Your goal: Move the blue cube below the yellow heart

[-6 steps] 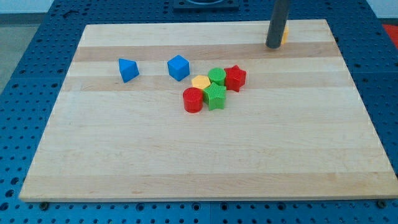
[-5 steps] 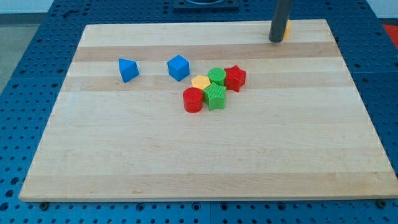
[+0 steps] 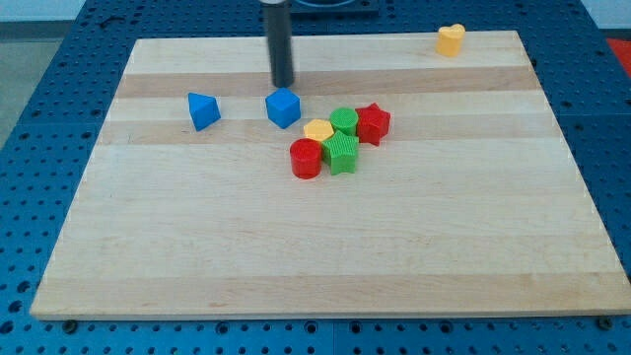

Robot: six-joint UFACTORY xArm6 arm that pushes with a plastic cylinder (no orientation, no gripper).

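The blue cube [image 3: 283, 107] sits on the wooden board [image 3: 325, 247], left of centre near the view's top. The yellow heart [image 3: 451, 39] lies far off at the board's top right corner. My tip [image 3: 284, 85] is just above the blue cube in the view, close to its top edge; I cannot tell whether it touches it. The rod rises straight up out of the frame.
A second blue block [image 3: 203, 110], wedge-like, lies left of the cube. A tight cluster lies right of and below the cube: a yellow block [image 3: 317, 130], a green cylinder [image 3: 343, 120], a red star-like block [image 3: 373, 122], a red cylinder [image 3: 306, 158] and a green block [image 3: 341, 153].
The rod has swept left from beside the yellow heart to just above the blue cube. The yellow heart is now uncovered. No block has visibly moved.
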